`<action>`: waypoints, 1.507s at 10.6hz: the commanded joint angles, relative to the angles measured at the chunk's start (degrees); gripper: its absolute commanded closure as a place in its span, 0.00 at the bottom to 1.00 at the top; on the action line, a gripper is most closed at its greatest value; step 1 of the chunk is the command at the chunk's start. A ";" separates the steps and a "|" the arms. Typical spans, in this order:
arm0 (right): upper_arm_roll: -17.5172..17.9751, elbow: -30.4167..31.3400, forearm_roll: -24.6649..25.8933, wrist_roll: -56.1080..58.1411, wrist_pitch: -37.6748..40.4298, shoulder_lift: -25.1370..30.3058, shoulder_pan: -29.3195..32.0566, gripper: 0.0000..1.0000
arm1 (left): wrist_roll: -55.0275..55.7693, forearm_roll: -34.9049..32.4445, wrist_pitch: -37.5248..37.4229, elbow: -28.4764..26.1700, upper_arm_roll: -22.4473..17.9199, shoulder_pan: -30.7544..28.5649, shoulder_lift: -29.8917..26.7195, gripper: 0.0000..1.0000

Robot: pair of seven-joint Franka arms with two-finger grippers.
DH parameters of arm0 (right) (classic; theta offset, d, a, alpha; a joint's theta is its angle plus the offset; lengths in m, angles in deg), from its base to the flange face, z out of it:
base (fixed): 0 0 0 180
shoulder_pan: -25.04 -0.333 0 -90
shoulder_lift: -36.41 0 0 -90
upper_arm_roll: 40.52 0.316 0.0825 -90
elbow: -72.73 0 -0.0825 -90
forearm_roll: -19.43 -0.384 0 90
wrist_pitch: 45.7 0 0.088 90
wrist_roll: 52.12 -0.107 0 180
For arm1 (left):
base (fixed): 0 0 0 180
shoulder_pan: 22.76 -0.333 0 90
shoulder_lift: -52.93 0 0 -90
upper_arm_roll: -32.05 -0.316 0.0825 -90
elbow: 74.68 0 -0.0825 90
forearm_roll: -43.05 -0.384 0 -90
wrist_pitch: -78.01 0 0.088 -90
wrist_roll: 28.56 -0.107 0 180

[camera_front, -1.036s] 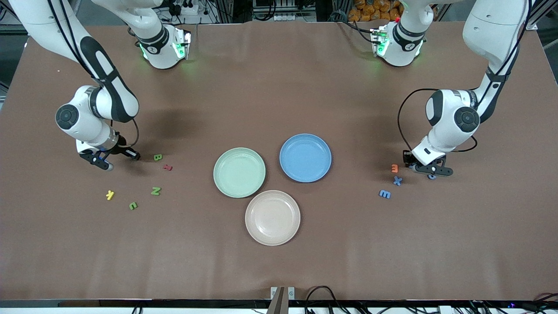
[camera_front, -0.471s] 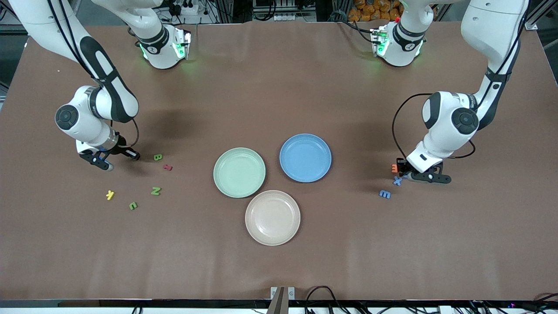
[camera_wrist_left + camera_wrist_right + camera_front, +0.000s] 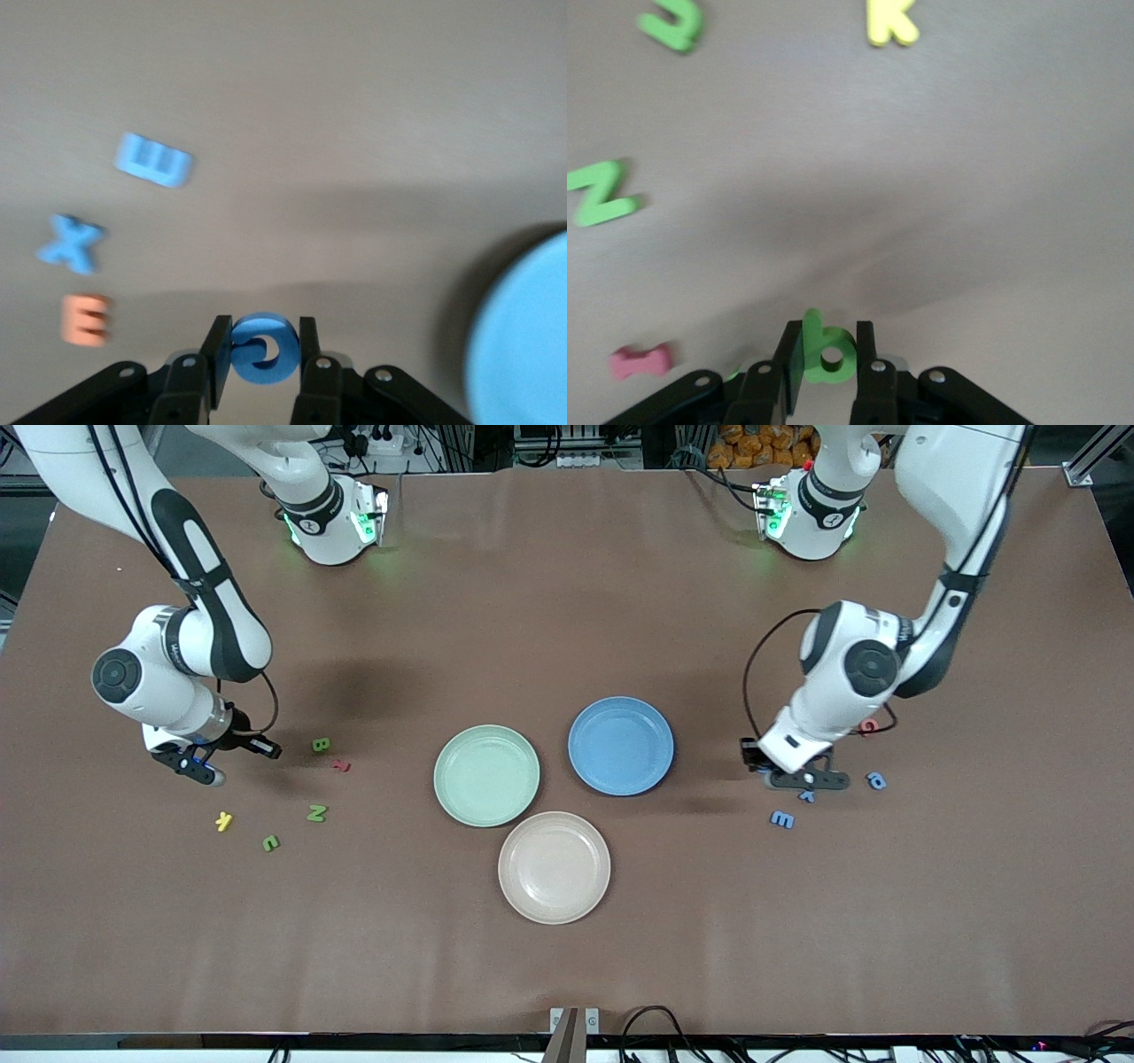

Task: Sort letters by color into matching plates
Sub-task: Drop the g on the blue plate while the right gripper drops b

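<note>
My left gripper (image 3: 806,782) is shut on a round blue letter (image 3: 263,351), low over the table beside the blue plate (image 3: 620,746). Beside it lie a blue X (image 3: 808,796), a blue E (image 3: 781,819), another blue letter (image 3: 876,780) and a red letter (image 3: 869,726); the left wrist view also shows an orange E (image 3: 87,319). My right gripper (image 3: 202,769) is shut on a green letter b (image 3: 829,354). Near it lie a green B (image 3: 321,744), a red I (image 3: 341,765), a green N (image 3: 316,812), a yellow K (image 3: 224,821) and one more green letter (image 3: 271,842).
The mint green plate (image 3: 486,776) and the beige-pink plate (image 3: 554,867) sit touching near the table's middle, the beige-pink one nearest the front camera. All three plates hold nothing. Cables lie along the table's front edge.
My left arm has carried the blue letter toward the blue plate, uncovering a blue and a red letter. My right gripper has risen slightly from the table.
</note>
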 commanded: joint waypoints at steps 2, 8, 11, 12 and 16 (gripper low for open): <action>0.19 -8.81 -0.79 -0.41 9.35 0.93 -7.65 0.80 | 15.21 -1.34 -1.58 3.26 -0.45 10.55 0.98 1.00; 0.10 -16.73 -0.61 -7.60 9.71 -4.59 -19.60 0.78 | 26.92 -2.73 -1.67 8.36 -1.23 20.14 7.21 1.00; 0.10 -21.30 -0.61 -11.12 9.71 -8.37 -24.53 0.78 | 34.74 -11.50 -1.67 11.25 -1.24 20.76 10.11 0.00; 0.10 -22.71 -0.61 -13.30 9.71 -9.61 -26.37 0.78 | 35.36 -14.06 -1.76 11.27 -1.15 20.42 10.12 0.00; -0.25 -27.81 -0.61 -21.91 9.71 -14.97 -32.53 0.78 | 32.92 -14.52 -1.76 11.62 -1.24 17.79 9.42 0.00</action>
